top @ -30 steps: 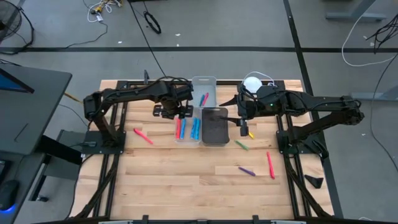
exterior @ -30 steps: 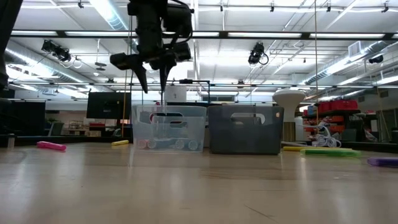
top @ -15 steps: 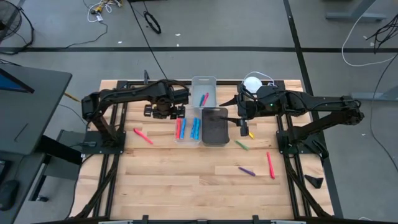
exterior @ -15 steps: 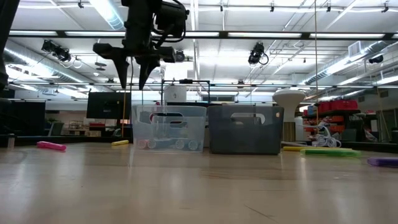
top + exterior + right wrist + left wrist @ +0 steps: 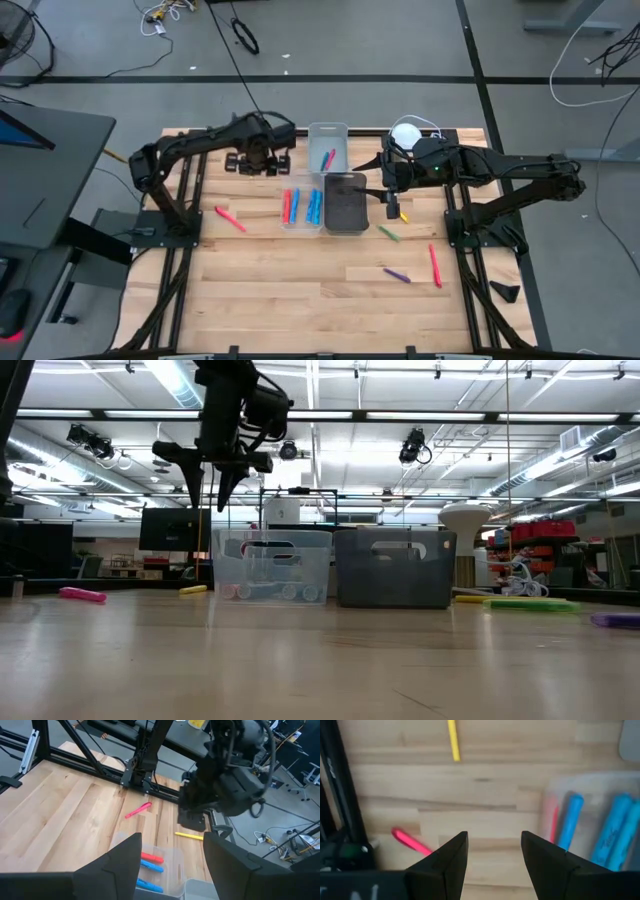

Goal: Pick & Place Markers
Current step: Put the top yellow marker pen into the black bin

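From above: left gripper (image 5: 258,163) hovering empty over the far-left tabletop (image 5: 300,290), jaws apart, beside the clear bin (image 5: 302,208) with red and blue markers (image 5: 300,205) inside; right gripper (image 5: 392,208) parked past the dark bin (image 5: 345,203), jaws wide, nothing held. Loose markers scattered: a pink marker (image 5: 230,218) to the near left, green (image 5: 388,233), purple (image 5: 397,274) and red (image 5: 435,265) ones on the right. At table height: left gripper (image 5: 205,485) up and to the left of the clear bin (image 5: 272,566), fingers pointing down. Left wrist: a yellow marker (image 5: 453,740) and the pink marker (image 5: 411,841) ahead on bare wood. Right wrist: pink and yellow markers beyond the bins. Probably choosing the next pick; best to centre over one marker, turn the jaws across its length, then descend straight.
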